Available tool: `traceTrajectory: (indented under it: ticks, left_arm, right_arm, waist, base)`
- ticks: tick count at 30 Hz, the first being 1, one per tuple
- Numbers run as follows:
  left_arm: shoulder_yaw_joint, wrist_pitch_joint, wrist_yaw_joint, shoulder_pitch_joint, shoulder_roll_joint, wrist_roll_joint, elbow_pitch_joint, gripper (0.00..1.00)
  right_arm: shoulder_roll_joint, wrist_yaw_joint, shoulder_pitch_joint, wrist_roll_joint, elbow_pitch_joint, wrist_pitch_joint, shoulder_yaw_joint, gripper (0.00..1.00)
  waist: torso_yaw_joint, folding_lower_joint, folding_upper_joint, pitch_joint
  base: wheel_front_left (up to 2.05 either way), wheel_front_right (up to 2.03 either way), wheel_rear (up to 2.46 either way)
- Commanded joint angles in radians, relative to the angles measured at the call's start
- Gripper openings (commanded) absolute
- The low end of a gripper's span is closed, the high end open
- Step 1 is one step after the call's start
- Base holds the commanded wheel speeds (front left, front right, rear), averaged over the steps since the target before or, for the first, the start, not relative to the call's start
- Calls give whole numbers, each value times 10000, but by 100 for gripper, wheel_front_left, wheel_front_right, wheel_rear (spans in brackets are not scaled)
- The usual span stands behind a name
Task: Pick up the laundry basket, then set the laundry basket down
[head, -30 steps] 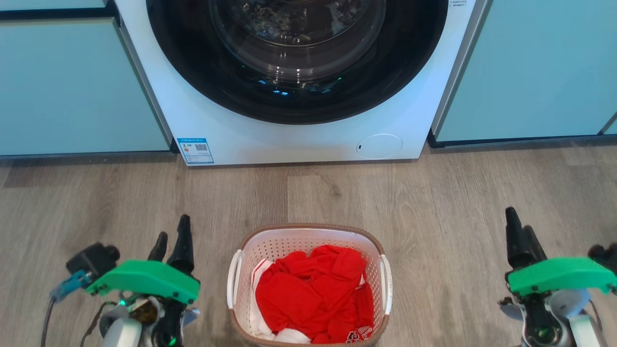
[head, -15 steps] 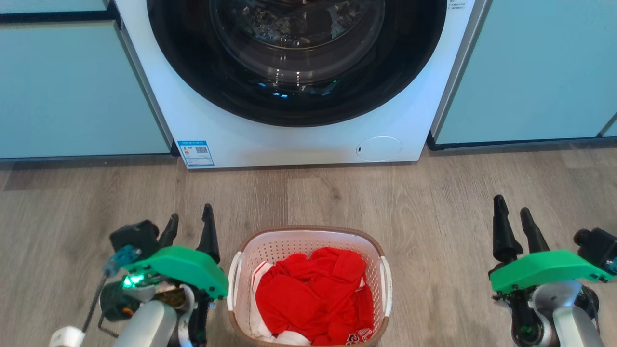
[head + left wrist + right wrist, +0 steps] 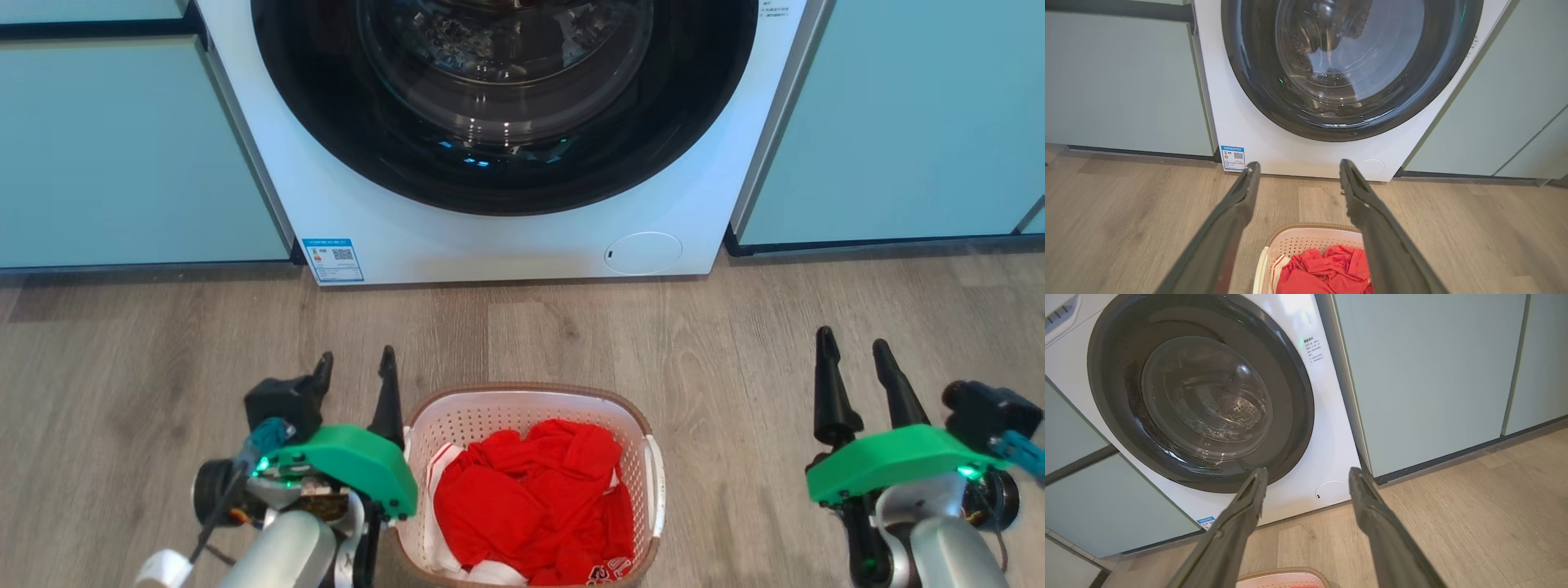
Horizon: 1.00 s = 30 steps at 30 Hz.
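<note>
From my head view, the bottom edge cut off the near end of the laundry basket (image 3: 490, 420), and the green housing of the left gripper (image 3: 357, 357) covered most of its left handle. Red clothes (image 3: 531, 498) hid its floor. The washing machine (image 3: 490, 245) was cut off at the top, and the print on its blue label (image 3: 332, 259) was too small for me to read. The right wrist view's bottom edge cut the basket off just past its far rim.
</note>
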Motion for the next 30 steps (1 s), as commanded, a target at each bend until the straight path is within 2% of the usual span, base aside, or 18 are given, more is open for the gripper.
traceTrajectory:
  ticks: [1,7,13,21,27,30]
  left_arm:
    - [67,-153,-52,-751,215,363,-206,100]
    - [-49,-330,-483,-738,31,693,403,100]
    - [697,-506,-782,-646,-399,1052,211,100]
    - [1657,-740,-625,-545,-862,2614,-869,100]
    - [1955,-916,-259,-375,-1118,3730,-1910,100]
    - [1969,-1003,-249,-257,-1201,4103,-2095,100]
  right_arm:
    - [-108,49,-606,-410,-340,-173,248,100]
    - [-114,53,-605,-949,22,-349,396,100]
    - [-121,56,-713,-1691,196,-525,438,100]
    - [-129,61,-866,-2740,-631,-759,517,100]
    - [-135,64,-804,-3422,-1442,-936,603,100]
    - [-138,66,-724,-3751,-1505,-1023,631,100]
  waist:
    - [2,0,0,-5]
    - [25,0,0,-37]
    - [59,0,0,-73]
    - [109,0,0,-57]
    - [142,0,0,-13]
    - [155,0,0,-16]
  base:
    - [0,0,0]
    - [0,0,0]
    - [0,0,0]
    - [0,0,0]
    - [0,0,0]
    - [0,0,0]
